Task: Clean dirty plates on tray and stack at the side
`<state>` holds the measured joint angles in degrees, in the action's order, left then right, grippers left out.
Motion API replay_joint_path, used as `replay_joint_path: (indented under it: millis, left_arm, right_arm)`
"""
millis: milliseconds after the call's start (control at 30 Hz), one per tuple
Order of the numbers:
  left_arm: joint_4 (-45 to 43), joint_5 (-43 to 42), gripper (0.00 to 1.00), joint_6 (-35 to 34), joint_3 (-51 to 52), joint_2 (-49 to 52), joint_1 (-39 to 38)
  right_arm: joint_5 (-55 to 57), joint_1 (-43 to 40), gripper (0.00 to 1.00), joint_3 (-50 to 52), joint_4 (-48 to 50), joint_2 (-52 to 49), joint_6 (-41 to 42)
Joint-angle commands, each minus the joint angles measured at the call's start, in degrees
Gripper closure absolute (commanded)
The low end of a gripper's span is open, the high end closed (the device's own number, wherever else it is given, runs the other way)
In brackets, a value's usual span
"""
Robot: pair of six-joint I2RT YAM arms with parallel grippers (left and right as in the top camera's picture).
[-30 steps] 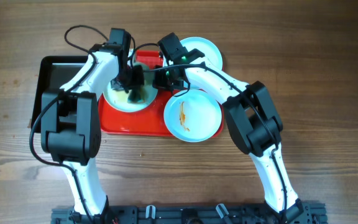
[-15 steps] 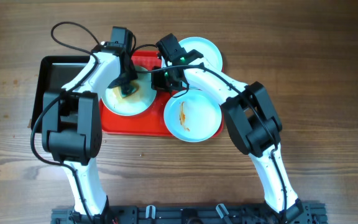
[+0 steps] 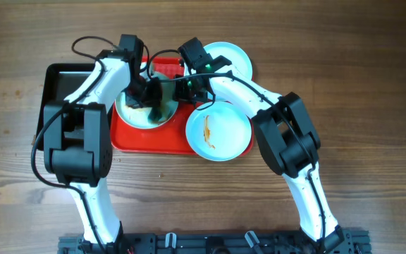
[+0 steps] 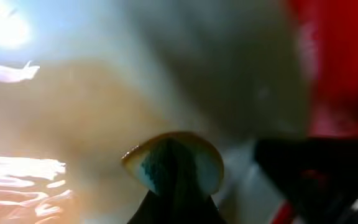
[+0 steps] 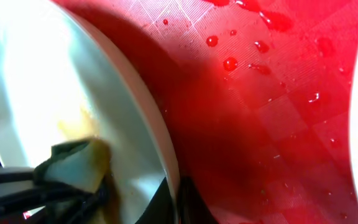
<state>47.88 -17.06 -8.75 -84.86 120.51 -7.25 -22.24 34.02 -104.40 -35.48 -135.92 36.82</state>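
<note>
Plate [image 3: 130, 117] on red tray [image 3: 154, 141], rim pinched by right gripper [image 5: 169, 200]; yellow sponge [image 4: 173, 163] clenched in left gripper [image 3: 149, 99], pressed against plate.

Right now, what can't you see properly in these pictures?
Scrubbed plate: overhead, its middle hides under the left gripper, so leftover smears are unknown.
Left wrist view: too blurry; only the sponge shows.
Right gripper: right wrist view shows only its fingertips at the bottom edge, astride the rim.
Back plate: partly under the right arm.
</note>
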Motion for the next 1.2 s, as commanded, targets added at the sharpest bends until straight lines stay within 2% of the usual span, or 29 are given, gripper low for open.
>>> replay_joint_path:
  millis: [0,67,100,167,300,333,400,467,533,667,767,900,1033,1167]
  left_arm:
    - [-5.64,-4.98,0.96,0.39,0.55,1.16,1.57]
    - [-8.85,2.34,0.96,-5.53,0.55,1.16,2.93]
    - [-9.90,8.98,0.96,-10.01,0.55,1.16,3.78]
    - [-8.85,18.16,0.96,-17.29,0.55,1.16,5.03]
    - [-2.60,19.93,0.96,-21.77,0.55,1.16,6.16]
    - [-1.16,19.41,0.96,-21.79,0.55,1.16,6.14]
    - [3.34,10.88,0.96,-21.59,0.55,1.11,6.16]
    - [4.11,-1.40,0.96,-16.61,0.31,0.85,6.14]
    - [5.33,-7.19,0.96,-13.92,-1.05,-0.09,6.29]
    - [11.93,-7.32,0.96,-10.91,-8.17,-5.68,7.74]
    - [13.22,-6.84,0.96,-10.93,-10.75,-11.21,10.25]
    - [13.33,-0.31,0.96,-10.95,-10.84,-16.79,15.63]
    - [14.19,4.37,0.96,-10.95,-10.62,-16.35,19.28]
    - [13.88,5.20,0.96,-10.95,-9.79,-16.26,20.61]
  right_arm:
    - [-0.76,0.02,0.96,-0.37,0.57,-1.68,0.68]
    - [-0.74,0.02,0.96,-0.37,0.63,-1.68,0.66]
    - [-0.74,0.02,0.96,-0.37,0.74,-1.68,0.66]
    - [-0.74,0.02,0.96,-0.37,0.90,-1.68,0.66]
    - [-0.74,0.02,0.96,-0.37,0.98,-1.68,0.63]
    - [-0.76,0.02,0.96,-0.37,0.96,-1.68,0.66]
    - [-0.74,0.02,0.96,-0.37,0.96,-1.68,0.61]
    - [-0.76,0.02,0.96,-0.37,0.94,-1.68,0.39]
    - [-0.76,0.02,0.96,-0.37,0.85,-1.68,-0.02]
    - [-0.74,0.02,0.96,-0.37,0.33,-1.68,-0.70]
    - [-0.74,0.02,0.96,-0.37,-0.37,-1.68,-0.90]
    - [0.22,-0.20,0.96,-0.39,-1.07,0.33,-2.32]
    - [11.06,-0.07,0.96,-0.39,-4.48,6.62,-5.88]
    - [26.53,1.44,0.96,-0.39,-9.31,12.28,-10.12]
